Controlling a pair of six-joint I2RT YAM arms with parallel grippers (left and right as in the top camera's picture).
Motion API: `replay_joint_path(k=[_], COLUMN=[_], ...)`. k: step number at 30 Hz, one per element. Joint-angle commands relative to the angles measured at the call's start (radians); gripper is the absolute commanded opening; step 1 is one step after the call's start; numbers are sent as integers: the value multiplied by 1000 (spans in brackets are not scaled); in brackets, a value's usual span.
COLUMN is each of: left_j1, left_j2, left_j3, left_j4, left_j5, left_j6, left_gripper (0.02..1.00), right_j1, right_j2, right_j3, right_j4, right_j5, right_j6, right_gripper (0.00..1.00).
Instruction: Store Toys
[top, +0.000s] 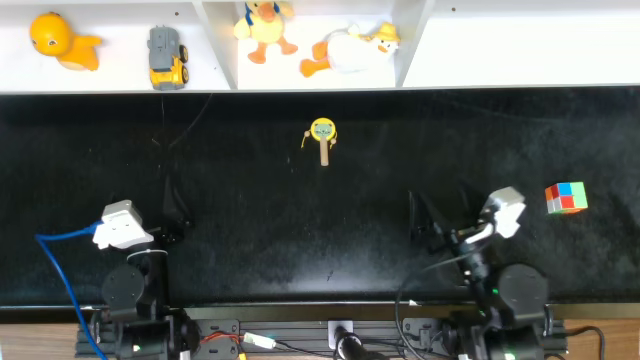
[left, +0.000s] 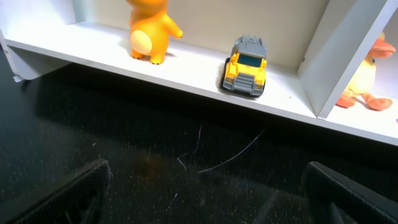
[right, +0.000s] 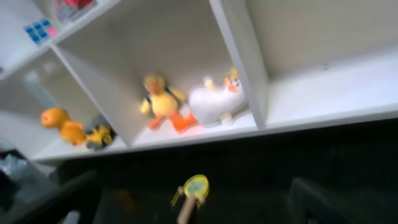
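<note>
Rattle (top: 322, 140): lies mid-counter, just short of the white shelf (top: 500, 60).
Colour cube (top: 565, 198): sits on the counter's right side.
Left end effector (left: 205, 177) and right end effector (top: 428, 220): fingers apart, holding nothing.
Risk: the rattle's thin handle probably rolls or slips when pinched, and the divider may catch a toy on entry.
Counter (top: 250, 200): black and scuffed.

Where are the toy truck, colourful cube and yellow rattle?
toy truck (left: 245, 70), left wrist view, its yellow bonnet.
colourful cube (top: 565, 198), top view, its top face.
yellow rattle (top: 323, 130), top view, its round head.
</note>
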Motion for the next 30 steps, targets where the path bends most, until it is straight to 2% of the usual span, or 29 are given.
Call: replay_joint_path(k=[1, 4, 8, 15, 19, 22, 25, 30], left_j1=[8, 8, 8, 8, 8, 8, 8, 8], left_j2=[-9, -9, -9, -9, -9, -9, -9, -9], left_j3=[-1, -1, -1, -1, -1, -1, -1, -1], left_j4=[-2, -2, -2, -2, -2, -2, -2, -2], left_j5=[-8, -9, -8, -9, -8, -8, -9, -9], left_j6=[-18, -18, -18, -18, -18, -18, -18, -18], left_gripper=[998, 996, 998, 998, 998, 998, 998, 998], right_j1=[5, 6, 30, 199, 332, 404, 432, 436], right_j2=[209, 399, 637, 990, 1126, 1204, 1278, 1393], right_j3=[245, 439, 700, 1069, 1151, 1154, 1153, 1153], right_j4=[-96, -238, -460, -781, -861, -889, -927, -907], right_j5=[-55, -85, -75, 84, 195, 242, 243, 185], right_j6=[-113, -162, -262, -277, -246, -152, -88, -71], right_gripper=[998, 996, 996, 996, 998, 996, 996, 996])
